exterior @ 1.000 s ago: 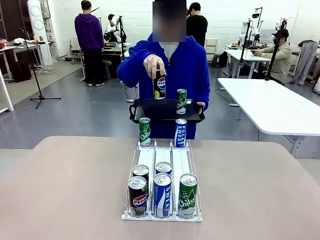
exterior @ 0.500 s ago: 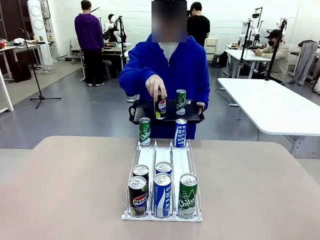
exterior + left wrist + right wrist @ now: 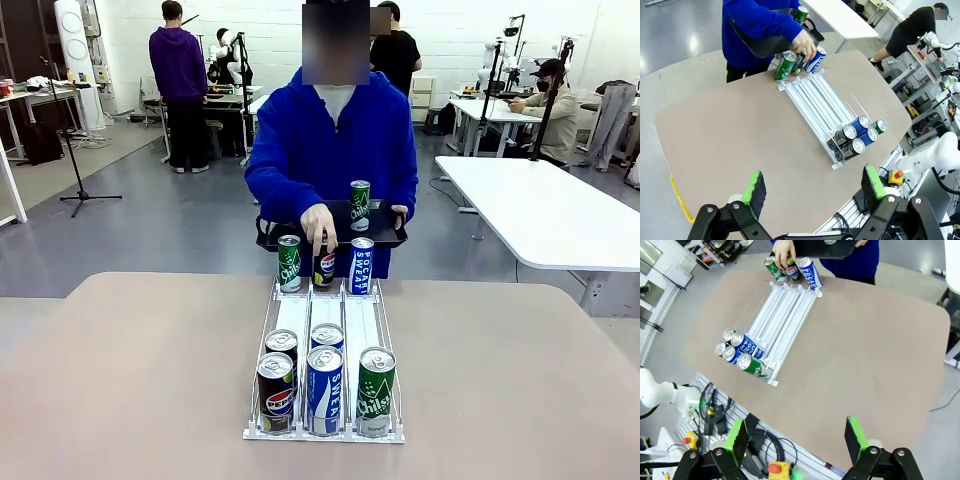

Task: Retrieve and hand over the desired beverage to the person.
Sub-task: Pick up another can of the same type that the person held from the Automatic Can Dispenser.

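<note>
Beige table (image 3: 130, 380) bears a can rack (image 3: 293, 315); person (image 3: 330, 145) stands on grey floor (image 3: 170, 235).

I see the rack (image 3: 296, 318) on the table (image 3: 130, 380): five cans (image 3: 325, 388) at its near end, three cans (image 3: 361, 265) at its far. Beyond, a tray (image 3: 388, 236) carries one can (image 3: 360, 205).

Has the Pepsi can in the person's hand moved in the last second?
Yes. The Pepsi can dropped from above the black tray to the far end of the rack.
</note>
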### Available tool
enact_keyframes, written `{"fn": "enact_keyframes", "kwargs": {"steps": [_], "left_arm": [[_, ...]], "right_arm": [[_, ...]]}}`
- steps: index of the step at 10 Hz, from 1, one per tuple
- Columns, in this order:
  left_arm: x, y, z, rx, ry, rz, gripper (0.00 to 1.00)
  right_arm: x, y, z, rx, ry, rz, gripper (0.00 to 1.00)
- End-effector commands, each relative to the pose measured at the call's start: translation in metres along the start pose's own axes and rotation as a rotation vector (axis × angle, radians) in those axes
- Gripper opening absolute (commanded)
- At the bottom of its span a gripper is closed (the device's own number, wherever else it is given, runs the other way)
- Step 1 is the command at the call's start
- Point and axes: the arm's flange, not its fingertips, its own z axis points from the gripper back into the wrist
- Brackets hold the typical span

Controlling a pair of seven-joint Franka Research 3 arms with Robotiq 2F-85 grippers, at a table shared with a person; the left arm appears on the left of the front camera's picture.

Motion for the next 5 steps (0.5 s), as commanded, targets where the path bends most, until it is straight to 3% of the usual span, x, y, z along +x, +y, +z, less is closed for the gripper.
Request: {"fn": "enact_keyframes", "kwargs": {"steps": [1, 5], "left_arm": [[0.0003, 0.0015, 0.0011, -0.014, -0.011, -0.021, 1.00], [0.0003, 0.0015, 0.0011, -0.014, -0.011, -0.021, 1.00]], "right_arm": [[0.0017, -0.0007, -0.0026, 0.020, -0.007, 0.010, 1.00], [0.0017, -0.0007, -0.0026, 0.020, -0.007, 0.010, 1.00]]}}
